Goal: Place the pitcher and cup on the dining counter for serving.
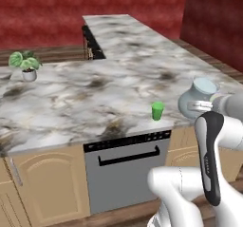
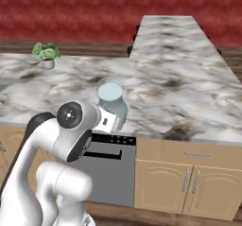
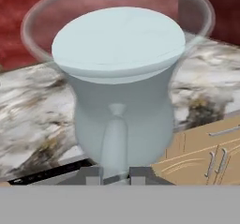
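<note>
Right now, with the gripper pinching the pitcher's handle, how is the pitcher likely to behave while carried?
The pitcher looks rigid and glassy, so probably slippery. Held only by its small handle in the gripper, its round belly may swing or tilt. It looks fragile if bumped.

From the dishwasher (image 1: 127, 166), I see the cup (image 1: 157, 111) on the counter (image 1: 85, 98) just above, the pitcher (image 1: 198, 98) right of it (off the surface), the plant (image 1: 26, 64) far back left.
</note>
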